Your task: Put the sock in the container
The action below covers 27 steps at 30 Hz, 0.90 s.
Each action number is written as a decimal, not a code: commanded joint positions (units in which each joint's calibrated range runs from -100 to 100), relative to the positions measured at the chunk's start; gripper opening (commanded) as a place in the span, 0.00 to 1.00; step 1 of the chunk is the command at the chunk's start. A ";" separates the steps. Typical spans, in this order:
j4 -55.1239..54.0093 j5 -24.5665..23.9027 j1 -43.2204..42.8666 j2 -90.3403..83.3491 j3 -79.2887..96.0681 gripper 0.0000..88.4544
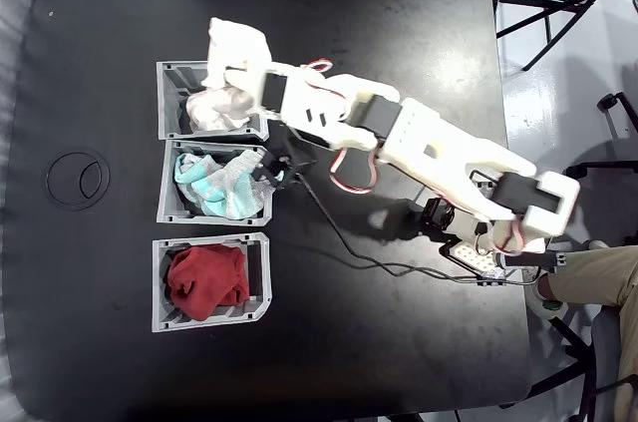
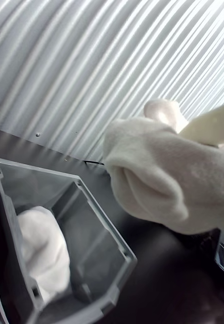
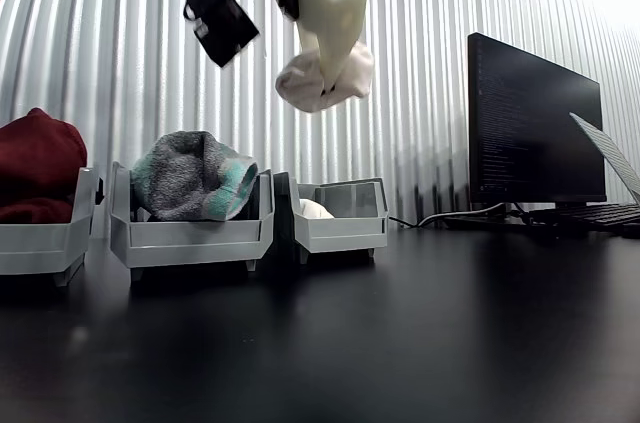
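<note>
Black and matte, the counter (image 1: 110, 33) stands before a wall of corrugated white panels, and it carries three grey ribbed bins in a row. The pincer (image 1: 231, 69) is closed on the sock (image 1: 236, 43), an off-white knit bundle hanging high in the air, as the other view (image 3: 325, 68) shows. From the fixed view the sock sits over the far edge of the container (image 1: 169, 103), the end bin that already has white fabric in it; the neighbouring bins hold a teal-and-white cloth (image 1: 214, 183) and a dark red cloth (image 1: 204, 280).

The carry looks nearly done. What seems needed next is a small shift to centre the bundle over the container's opening (image 2: 91, 223), some lowering, then a release.

A dark monitor (image 3: 530, 123) stands to the right in the other view; no readable writing or brand shows anywhere.
</note>
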 commanded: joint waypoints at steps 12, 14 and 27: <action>-0.68 -0.28 0.55 19.81 -24.09 0.01; -0.60 -0.28 0.55 20.39 -24.00 0.01; -0.60 -0.28 -0.63 21.23 -24.00 0.02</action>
